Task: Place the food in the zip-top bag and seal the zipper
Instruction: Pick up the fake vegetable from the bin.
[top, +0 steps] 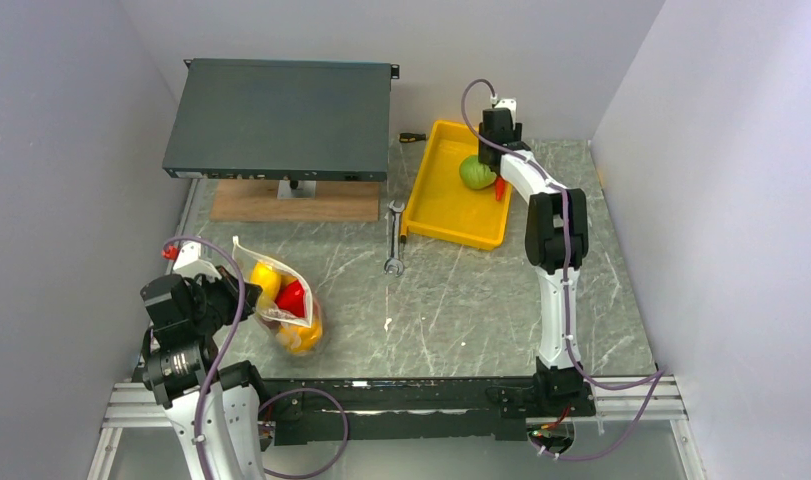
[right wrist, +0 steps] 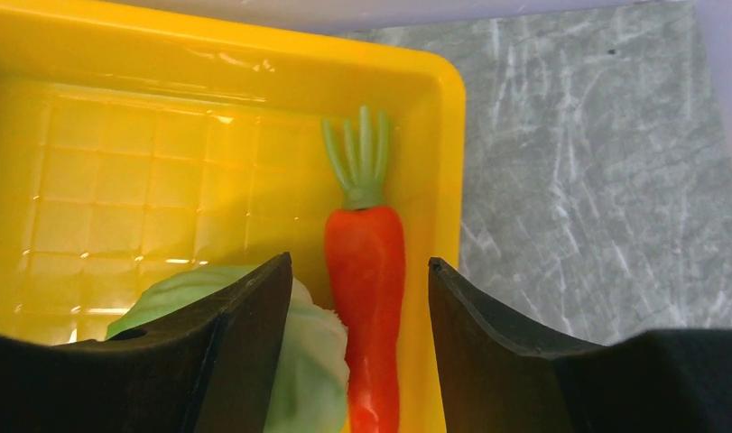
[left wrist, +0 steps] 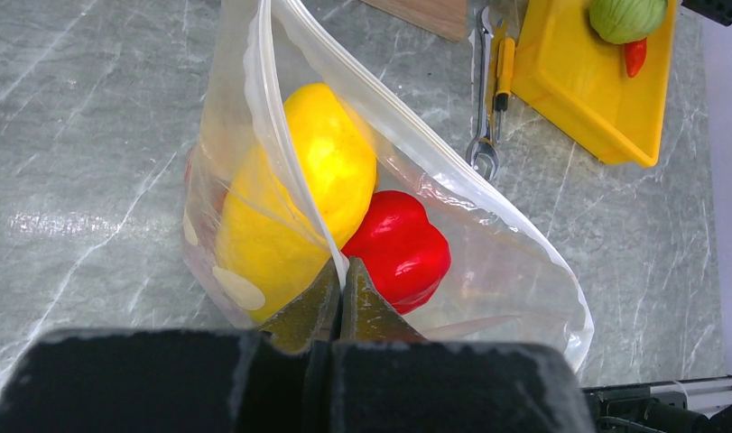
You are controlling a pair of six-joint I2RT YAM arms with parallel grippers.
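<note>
The clear dotted zip-top bag (left wrist: 488,244) lies at the near left of the table, mouth open, holding a yellow pepper (left wrist: 317,171), a red pepper (left wrist: 400,245) and an orange piece (top: 303,338). My left gripper (left wrist: 341,271) is shut on the bag's whitish zipper (left wrist: 276,108) edge. At the back right, a green cabbage (right wrist: 321,361) and an orange carrot (right wrist: 366,271) lie in the yellow tray (right wrist: 145,180). My right gripper (right wrist: 357,271) hangs open over the tray, its jaws standing either side of the carrot without touching it.
A wrench (top: 394,240) and a small screwdriver (left wrist: 502,72) lie left of the tray. A dark flat box (top: 281,118) on a wooden board (top: 296,203) stands at the back left. Another screwdriver (top: 412,138) rests by the tray's back left corner. White walls close in both sides.
</note>
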